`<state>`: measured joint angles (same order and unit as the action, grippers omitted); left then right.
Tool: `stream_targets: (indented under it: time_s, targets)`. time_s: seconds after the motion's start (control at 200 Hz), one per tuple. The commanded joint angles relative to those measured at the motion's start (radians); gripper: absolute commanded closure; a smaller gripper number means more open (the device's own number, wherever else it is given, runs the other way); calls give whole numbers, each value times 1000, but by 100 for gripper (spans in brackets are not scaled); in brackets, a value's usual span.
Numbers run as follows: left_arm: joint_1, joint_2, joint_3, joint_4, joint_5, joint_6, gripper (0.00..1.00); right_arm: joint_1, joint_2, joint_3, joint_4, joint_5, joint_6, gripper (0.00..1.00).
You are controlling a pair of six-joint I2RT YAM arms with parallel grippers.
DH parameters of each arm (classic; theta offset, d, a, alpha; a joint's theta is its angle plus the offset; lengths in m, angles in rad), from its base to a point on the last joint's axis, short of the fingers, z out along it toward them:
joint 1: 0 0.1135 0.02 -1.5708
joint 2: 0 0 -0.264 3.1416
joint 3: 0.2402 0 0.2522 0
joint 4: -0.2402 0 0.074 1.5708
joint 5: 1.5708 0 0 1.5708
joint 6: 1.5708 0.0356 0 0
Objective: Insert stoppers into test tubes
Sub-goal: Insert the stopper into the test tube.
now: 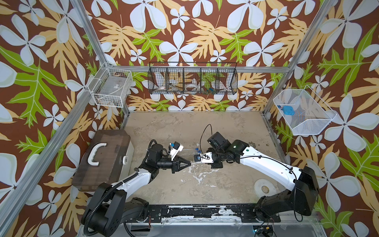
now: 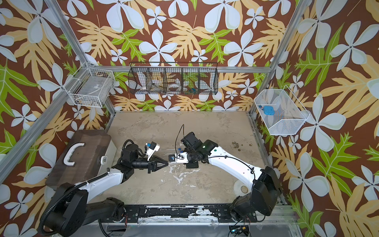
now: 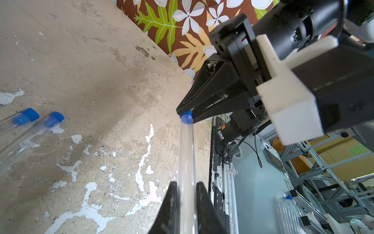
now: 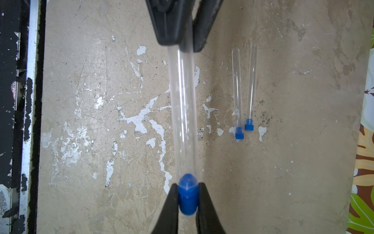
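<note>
My left gripper (image 3: 186, 183) is shut on a clear test tube (image 3: 186, 154), held level above the table between the two arms. My right gripper (image 4: 187, 185) is shut on a bright-blue stopper (image 4: 187, 200), whose rounded tip sits inside the mouth of that test tube (image 4: 184, 111). In both top views the two grippers meet tip to tip at mid-table (image 1: 191, 162) (image 2: 168, 163). Two more test tubes (image 4: 235, 91) (image 4: 252, 85) lie side by side on the table behind, each with a blue stopper (image 4: 239, 133) (image 4: 249, 124) in its end.
A dark wood-topped case (image 1: 102, 158) with a white handle stands at the table's left. A white disc (image 1: 264, 187) lies near the right arm's base. Wire baskets hang on the walls (image 1: 192, 80) (image 1: 111, 88); the right one (image 1: 303, 123) holds a light-blue square object (image 1: 288, 110).
</note>
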<state>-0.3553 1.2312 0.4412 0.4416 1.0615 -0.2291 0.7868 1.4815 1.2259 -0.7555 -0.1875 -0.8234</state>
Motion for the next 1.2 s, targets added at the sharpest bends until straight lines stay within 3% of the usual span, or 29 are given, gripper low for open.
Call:
stream_targets:
  time_s: [0.0, 0.611, 0.976, 1.196]
  targets:
    - [-5, 2, 10, 5, 5, 13, 99, 7, 5, 6, -15, -18, -8, 85]
    - [-30, 13, 21, -3, 22, 25, 100, 62, 13, 46, 6, -41, -53, 85]
    - [-27, -18, 16, -10, 11, 12, 100, 61, -17, 19, 21, -17, -57, 52]
    - [19, -42, 6, 27, 3, -37, 100, 60, -98, -21, 23, -44, -26, 43]
